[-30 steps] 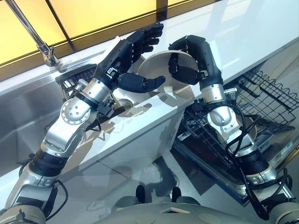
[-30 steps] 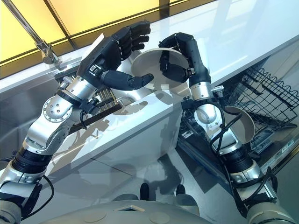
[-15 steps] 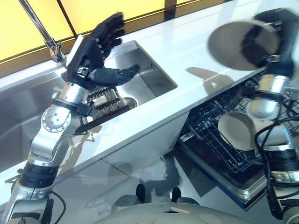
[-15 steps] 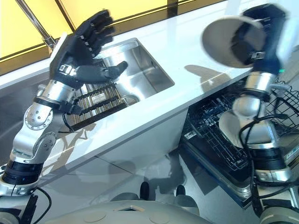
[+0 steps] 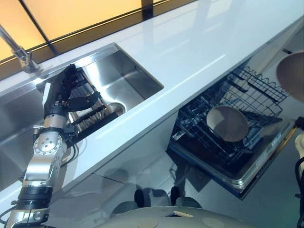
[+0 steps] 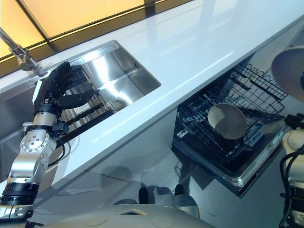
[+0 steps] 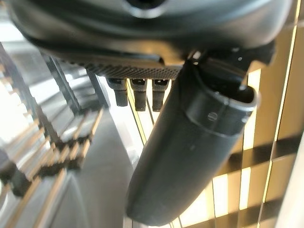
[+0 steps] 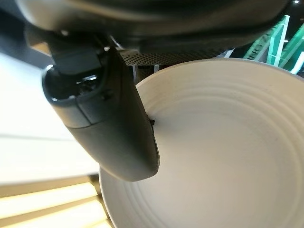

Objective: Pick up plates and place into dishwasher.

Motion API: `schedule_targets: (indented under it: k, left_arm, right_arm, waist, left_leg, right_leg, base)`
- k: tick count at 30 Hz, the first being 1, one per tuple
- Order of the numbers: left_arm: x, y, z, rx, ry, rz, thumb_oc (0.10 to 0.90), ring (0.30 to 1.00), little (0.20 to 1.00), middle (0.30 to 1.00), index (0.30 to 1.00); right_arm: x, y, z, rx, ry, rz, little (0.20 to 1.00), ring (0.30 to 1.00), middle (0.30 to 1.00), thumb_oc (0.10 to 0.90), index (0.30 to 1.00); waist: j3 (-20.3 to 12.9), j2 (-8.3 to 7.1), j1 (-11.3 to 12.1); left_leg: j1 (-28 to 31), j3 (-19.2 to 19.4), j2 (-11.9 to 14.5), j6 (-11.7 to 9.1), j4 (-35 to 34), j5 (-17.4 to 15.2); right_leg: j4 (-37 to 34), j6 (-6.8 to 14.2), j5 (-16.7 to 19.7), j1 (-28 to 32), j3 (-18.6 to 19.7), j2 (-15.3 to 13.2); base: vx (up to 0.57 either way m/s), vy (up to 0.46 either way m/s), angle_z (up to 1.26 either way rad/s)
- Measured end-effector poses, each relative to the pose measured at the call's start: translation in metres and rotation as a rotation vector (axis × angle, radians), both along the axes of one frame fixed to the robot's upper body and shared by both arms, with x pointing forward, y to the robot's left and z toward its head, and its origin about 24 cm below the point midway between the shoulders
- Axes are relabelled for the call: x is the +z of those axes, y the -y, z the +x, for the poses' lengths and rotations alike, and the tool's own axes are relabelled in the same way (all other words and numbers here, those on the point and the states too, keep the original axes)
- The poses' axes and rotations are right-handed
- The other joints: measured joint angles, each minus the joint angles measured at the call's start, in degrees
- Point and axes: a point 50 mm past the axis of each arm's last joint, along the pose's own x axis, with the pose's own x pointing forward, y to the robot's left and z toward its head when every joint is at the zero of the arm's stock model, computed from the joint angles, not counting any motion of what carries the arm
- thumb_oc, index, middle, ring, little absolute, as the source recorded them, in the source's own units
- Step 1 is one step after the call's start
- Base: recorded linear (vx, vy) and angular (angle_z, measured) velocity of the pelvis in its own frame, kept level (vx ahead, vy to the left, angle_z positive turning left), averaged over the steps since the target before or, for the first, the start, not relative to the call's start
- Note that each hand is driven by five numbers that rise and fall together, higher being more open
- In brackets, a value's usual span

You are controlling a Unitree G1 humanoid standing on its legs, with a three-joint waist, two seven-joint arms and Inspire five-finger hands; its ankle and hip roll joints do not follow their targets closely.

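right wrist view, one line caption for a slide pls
Right hand pinching the rim of a white plate, thumb across its face.

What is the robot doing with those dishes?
It is loading a dishwasher. Its right hand pinches a white plate, thumb pressed on its face, held up over the pulled-out dishwasher rack. One plate already stands in that rack. Its left hand hangs open and idle over the sink, holding nothing.

Brushed steel sink [image 5: 126, 78], glossy white countertop [image 5: 199, 47], matt ridged plate [image 8: 223, 156], wire rack [image 5: 237, 102]
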Motion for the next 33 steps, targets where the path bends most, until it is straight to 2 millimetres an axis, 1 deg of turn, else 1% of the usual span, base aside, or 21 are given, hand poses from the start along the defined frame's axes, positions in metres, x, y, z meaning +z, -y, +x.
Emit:
schedule_targets:
  k: [2,5,9,11,13,16,17,21,24,26,27,30,33]
  left_arm:
    - [0.001,0.002,-0.001,-0.019,0.016,0.004,0.800,0.900,0.900,0.900,0.900]
    - [-0.002,0.004,-0.002,-0.038,0.018,-0.005,0.800,0.900,0.900,0.900,0.900]
    - [-0.014,0.003,-0.008,-0.031,-0.020,-0.021,0.800,0.900,0.900,0.900,0.900]
    - [-0.024,0.001,-0.013,-0.015,-0.052,-0.030,0.800,0.900,0.900,0.900,0.900]
    - [-0.030,0.001,-0.017,-0.008,-0.070,-0.040,0.800,0.900,0.900,0.900,0.900]
    - [-0.035,0.001,-0.021,0.000,-0.082,-0.041,0.800,0.900,0.900,0.900,0.900]
    - [-0.035,0.000,-0.022,0.002,-0.084,-0.040,0.800,0.900,0.900,0.900,0.900]
    - [-0.036,0.000,-0.023,0.006,-0.088,-0.040,0.800,0.900,0.900,0.900,0.900]
    - [-0.036,-0.001,-0.023,0.008,-0.086,-0.040,0.800,0.900,0.900,0.900,0.900]
    - [-0.037,-0.001,-0.024,0.008,-0.087,-0.040,0.800,0.900,0.900,0.900,0.900]
    - [-0.037,-0.001,-0.024,0.009,-0.089,-0.040,0.800,0.900,0.900,0.900,0.900]
    - [-0.038,-0.001,-0.025,0.011,-0.092,-0.040,0.800,0.900,0.900,0.900,0.900]
    - [-0.038,-0.001,-0.026,0.012,-0.090,-0.039,0.800,0.900,0.900,0.900,0.900]
  right_arm:
    - [-0.013,0.000,-0.002,0.018,-0.089,0.010,0.200,0.300,0.300,0.100,0.300]
    - [-0.026,-0.002,-0.003,0.033,-0.171,0.014,0.200,0.300,0.300,0.100,0.300]
    - [-0.043,-0.005,0.000,0.072,-0.274,0.042,0.200,0.300,0.300,0.100,0.300]
    - [-0.054,-0.009,0.003,0.100,-0.343,0.057,0.200,0.300,0.300,0.100,0.300]
    - [-0.066,-0.012,0.005,0.122,-0.407,0.083,0.200,0.300,0.300,0.100,0.300]
    - [-0.084,-0.022,0.006,0.144,-0.459,0.150,0.200,0.300,0.300,0.100,0.300]
    - [-0.087,-0.024,0.007,0.151,-0.473,0.158,0.200,0.300,0.300,0.100,0.300]
    - [-0.113,-0.038,0.006,0.170,-0.565,0.225,0.200,0.300,0.300,0.100,0.300]
    - [-0.131,-0.043,0.005,0.153,-0.660,0.212,0.200,0.300,0.300,0.100,0.300]
    - [-0.139,-0.044,0.004,0.141,-0.695,0.209,0.200,0.300,0.300,0.100,0.300]
    - [-0.145,-0.045,0.002,0.131,-0.722,0.220,0.200,0.300,0.300,0.100,0.300]
    - [-0.156,-0.044,-0.001,0.077,-0.730,0.248,0.200,0.300,0.300,0.100,0.300]
    - [-0.163,-0.042,0.003,0.028,-0.732,0.244,0.200,0.300,0.300,0.100,0.300]
  waist:
    - [0.00,0.00,-0.31]
    - [-0.08,0.13,-0.79]
    - [-0.10,0.14,-1.03]
    - [-0.10,0.14,-0.83]
    - [-0.10,0.14,-0.23]
    - [-0.11,0.12,0.49]
    - [-0.11,0.12,0.53]
    - [-0.11,0.11,1.41]
    - [-0.12,0.12,1.81]
    - [-0.12,0.12,1.91]
    - [-0.13,0.13,2.33]
    - [-0.14,0.15,3.21]
    - [-0.16,0.11,3.65]
  left_leg:
    - [0.52,1.07,0.17,-0.13,-0.04,-0.35]
    - [0.88,1.32,0.20,-0.11,-0.06,-0.61]
    - [0.93,1.31,0.20,-0.11,-0.05,-0.60]
    - [0.94,1.25,0.21,-0.11,-0.05,-0.60]
    - [0.94,1.17,0.20,-0.10,-0.05,-0.59]
    - [0.91,1.08,0.20,-0.11,-0.02,-0.59]
    - [0.91,1.06,0.19,-0.10,-0.02,-0.58]
    - [0.89,0.72,0.11,-0.05,-0.02,-0.53]
    - [0.77,0.17,0.02,0.01,-0.03,-0.44]
    - [0.75,-0.20,-0.02,0.00,-0.03,-0.41]
    - [0.76,-0.26,-0.02,-0.01,-0.03,-0.40]
    - [0.73,-0.36,-0.01,-0.05,-0.03,-0.37]
    - [0.85,-0.95,-0.08,-0.09,-0.05,-0.32]
  right_leg:
    - [0.00,-0.05,0.03,0.11,0.77,0.15]
    - [0.00,0.03,-0.02,0.36,1.04,0.19]
    - [0.00,0.08,-0.06,0.38,1.03,0.19]
    - [0.00,0.07,-0.05,0.40,0.97,0.19]
    - [0.00,0.06,-0.04,0.45,0.87,0.16]
    - [0.00,0.14,-0.10,0.50,0.68,0.15]
    - [0.00,0.18,-0.12,0.52,0.62,0.14]
    - [0.00,0.24,-0.17,0.73,0.31,0.01]
    - [0.00,0.26,-0.19,0.89,-0.48,-0.17]
    - [0.00,0.24,-0.18,1.01,-0.84,-0.21]
    - [-0.01,0.25,-0.19,1.04,-0.92,-0.22]
    - [-0.01,0.26,-0.19,1.09,-1.01,-0.22]
    - [-0.01,0.32,-0.25,1.49,-1.56,-0.31]
  base:
    - [-0.01,0.017,-0.19]
    - [-0.01,0.009,-0.10]
    - [0.00,0.000,0.00]
    - [0.00,0.000,0.00]
    - [-0.01,-0.001,0.02]
    - [-0.01,-0.003,0.02]
    - [-0.02,-0.006,0.04]
    - [-0.01,-0.006,0.05]
    - [0.00,-0.003,0.11]
    - [0.00,0.001,0.10]
    - [0.00,0.000,0.00]
    - [0.00,-0.002,0.01]
    - [0.01,-0.008,0.08]
